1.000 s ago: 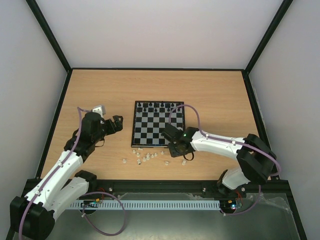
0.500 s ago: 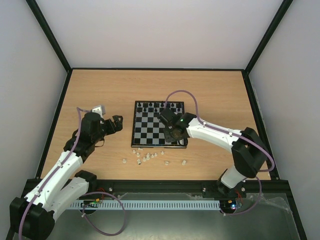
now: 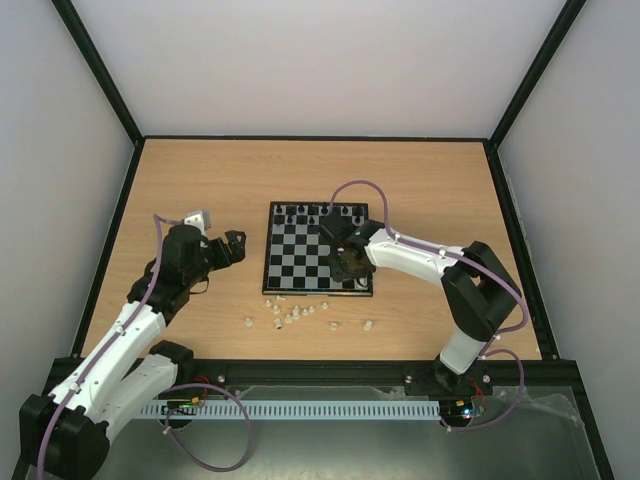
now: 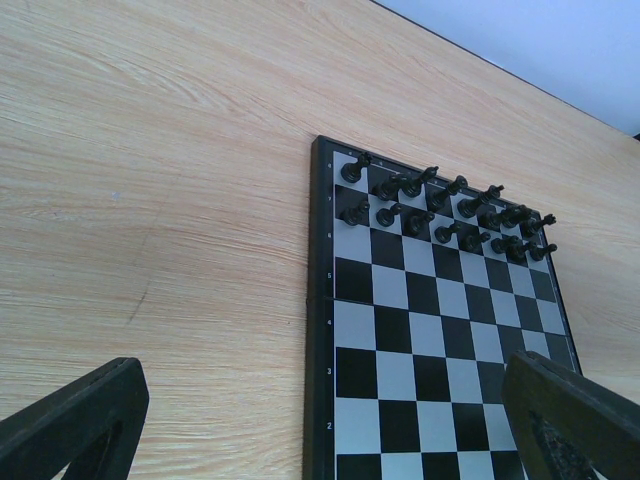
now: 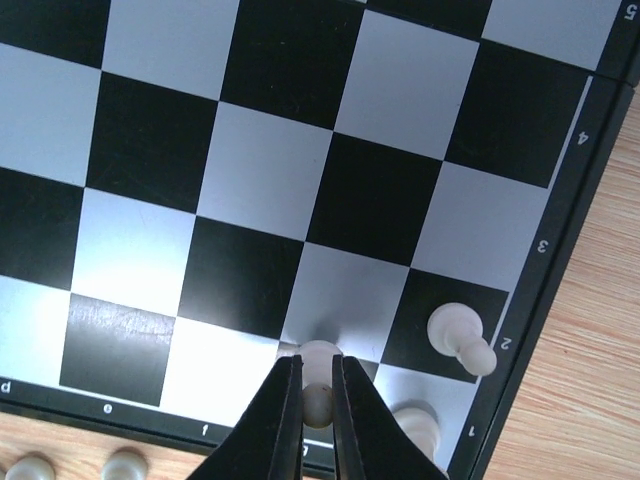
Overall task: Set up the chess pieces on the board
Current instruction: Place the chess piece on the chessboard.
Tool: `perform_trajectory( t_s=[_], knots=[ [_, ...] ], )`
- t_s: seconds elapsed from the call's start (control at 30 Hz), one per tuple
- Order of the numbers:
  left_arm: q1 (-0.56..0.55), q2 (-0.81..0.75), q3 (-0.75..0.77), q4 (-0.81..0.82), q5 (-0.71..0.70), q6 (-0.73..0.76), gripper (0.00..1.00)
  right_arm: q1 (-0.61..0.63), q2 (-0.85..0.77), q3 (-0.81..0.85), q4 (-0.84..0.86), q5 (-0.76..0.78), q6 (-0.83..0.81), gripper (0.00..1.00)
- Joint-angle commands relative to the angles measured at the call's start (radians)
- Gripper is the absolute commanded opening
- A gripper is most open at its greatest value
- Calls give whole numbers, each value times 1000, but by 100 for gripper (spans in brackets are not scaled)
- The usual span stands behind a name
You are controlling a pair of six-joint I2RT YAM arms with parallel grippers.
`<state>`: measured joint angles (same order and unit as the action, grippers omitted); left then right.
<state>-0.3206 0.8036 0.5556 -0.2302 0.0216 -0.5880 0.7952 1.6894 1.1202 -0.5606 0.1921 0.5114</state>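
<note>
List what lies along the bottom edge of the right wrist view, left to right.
First loose cream piece → second loose cream piece → held cream piece pinched in the right gripper → row-1 cream piece → right border of the board.

Glossy board (image 5: 330,190), seemingly wood-grain table (image 4: 150,180)

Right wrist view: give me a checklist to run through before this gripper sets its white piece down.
1. Right gripper shut on the white piece: ok.
2. Piece above the board, near-right corner: ok.
3. Square beneath free: cannot tell, fingers hide it.
4. Apart from the white pawn on the board: ok.
5. Piece upright in the grip: cannot tell.
6. Left gripper open, off the board: ok.
</note>
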Motion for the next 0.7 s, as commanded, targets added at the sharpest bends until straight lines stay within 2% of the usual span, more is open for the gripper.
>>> perform_trajectory(
  t_s=[0.0,0.57,0.67],
  knots=[
    [-3,-2,-10,6,-5,-5,99,-16,30,27,-10,-6,-22,7],
    [-3,15,-11,18,-8,-3,100,-50,64,36,16,-12,-46,7],
    [-3,15,-11,17,-9,-3,99,-50,72,42,15,-16,-48,10]
  ],
)
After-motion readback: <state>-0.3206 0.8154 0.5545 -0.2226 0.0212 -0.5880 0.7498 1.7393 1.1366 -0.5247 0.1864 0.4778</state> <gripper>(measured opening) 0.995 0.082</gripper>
